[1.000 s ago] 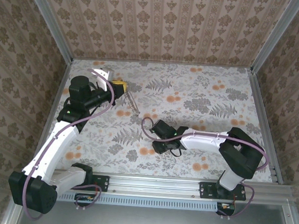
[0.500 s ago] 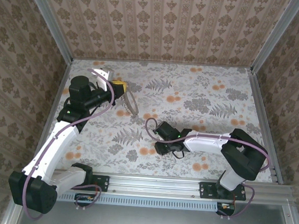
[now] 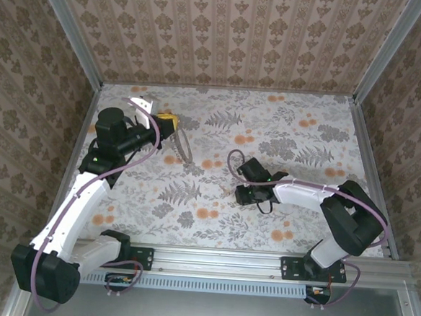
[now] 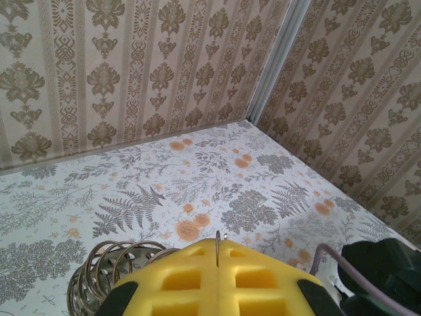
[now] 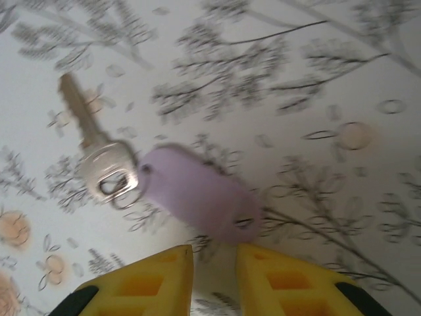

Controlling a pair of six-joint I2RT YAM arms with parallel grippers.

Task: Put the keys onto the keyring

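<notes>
Holding the keyring (image 3: 184, 147) out for threading, the left hand (image 4: 217, 249) grips it; the right hand (image 5: 214, 263), open, hovers above a key (image 5: 95, 148).

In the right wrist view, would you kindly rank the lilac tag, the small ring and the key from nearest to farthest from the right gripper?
Measured from the right gripper at the bottom edge:
1. lilac tag, just ahead of the fingertips, near the centre.
2. small ring, at the tag's left end.
3. key, upper left, its blade pointing away.
</notes>
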